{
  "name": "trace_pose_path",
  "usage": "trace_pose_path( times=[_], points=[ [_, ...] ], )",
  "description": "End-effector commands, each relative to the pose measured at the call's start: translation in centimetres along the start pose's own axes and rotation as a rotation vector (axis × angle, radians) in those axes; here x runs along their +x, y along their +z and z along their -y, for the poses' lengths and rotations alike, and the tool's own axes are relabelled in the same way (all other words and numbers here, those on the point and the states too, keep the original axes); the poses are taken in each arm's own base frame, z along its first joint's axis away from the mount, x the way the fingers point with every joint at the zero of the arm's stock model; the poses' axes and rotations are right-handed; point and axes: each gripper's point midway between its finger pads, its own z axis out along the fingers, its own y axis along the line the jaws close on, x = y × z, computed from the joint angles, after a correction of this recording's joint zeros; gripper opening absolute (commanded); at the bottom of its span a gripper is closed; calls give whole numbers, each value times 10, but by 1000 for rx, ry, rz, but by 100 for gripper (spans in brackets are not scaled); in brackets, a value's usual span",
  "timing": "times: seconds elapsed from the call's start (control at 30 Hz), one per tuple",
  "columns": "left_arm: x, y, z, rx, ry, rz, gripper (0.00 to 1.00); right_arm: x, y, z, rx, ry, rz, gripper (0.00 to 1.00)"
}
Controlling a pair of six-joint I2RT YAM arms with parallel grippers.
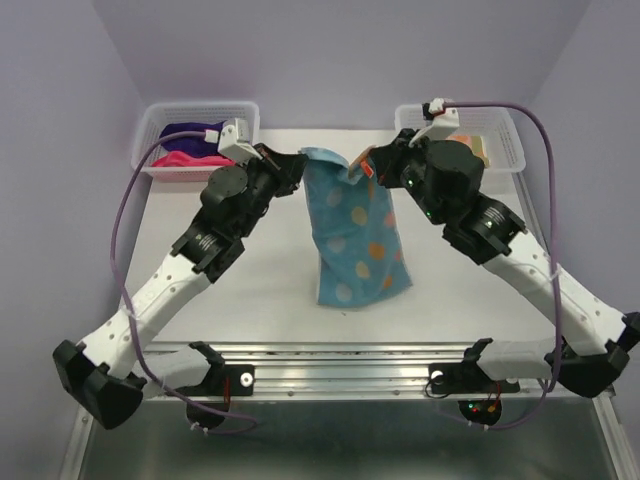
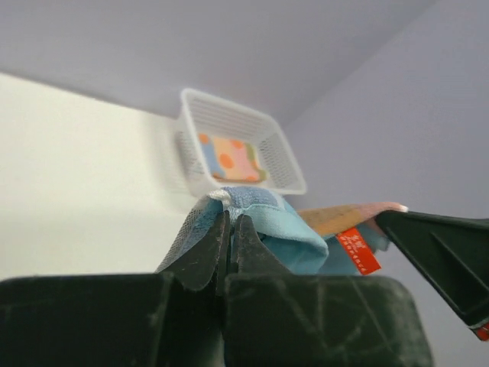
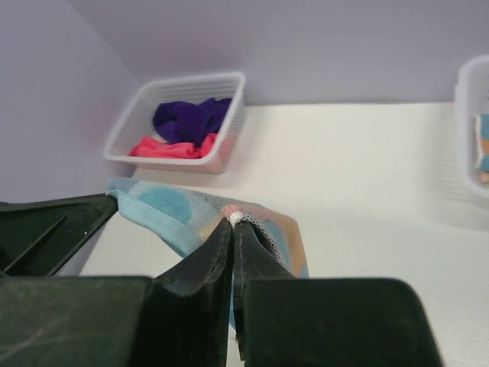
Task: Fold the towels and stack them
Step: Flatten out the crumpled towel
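Holding up the light blue terry towel with orange and blue spots (image 1: pixel 355 235) by its two top corners, one corner per arm. The left pincer (image 2: pixel 231 222) is clenched on the left corner, fingers pressed together with the fabric edge between them. The right pincer (image 3: pixel 233 229) is clamped on the right corner, with a white hem stub at its tips. The corners sit near each other, so the towel hangs bunched and narrow over the middle of the white desk (image 1: pixel 250 285). Its lower edge is down by the desk; contact is unclear. A small red tag (image 2: pixel 357 251) shows on the towel near the right pincer. The white plastic mesh basket (image 1: pixel 150 128) at back left holds a crumpled dark purple cloth (image 3: pixel 191 118) above a bright pink-red cloth (image 3: pixel 164 147). The second white mesh basket (image 2: pixel 284 164) at back right holds a folded pale cloth with orange spots (image 2: pixel 229 159).
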Motion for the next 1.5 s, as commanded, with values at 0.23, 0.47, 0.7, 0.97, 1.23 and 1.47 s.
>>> trace_pose_path(
  times=[0.23, 0.47, 0.7, 0.97, 1.23, 1.47],
  points=[
    [-34, 95, -93, -173, 70, 92, 0, 5, 111, 99, 214, -97, 62, 4],
    [-44, 153, -137, -194, 148, 96, 0, 17, 178, 138, 152, -79, 22, 4],
    [-32, 203, -182, -187, 157, 8, 0, 49, 233, 171, 144, -78, -35, 4],
    [-3, 202, -231, -251, 131, -30, 0, 93, 271, 195, 95, -86, -169, 4],
    [16, 186, -245, -286, 103, -55, 0, 115, 293, 194, -3, -152, -192, 5],
    [-4, 162, -240, -337, 121, 14, 0, 115, 308, 174, -150, -184, -159, 5]
  ],
)
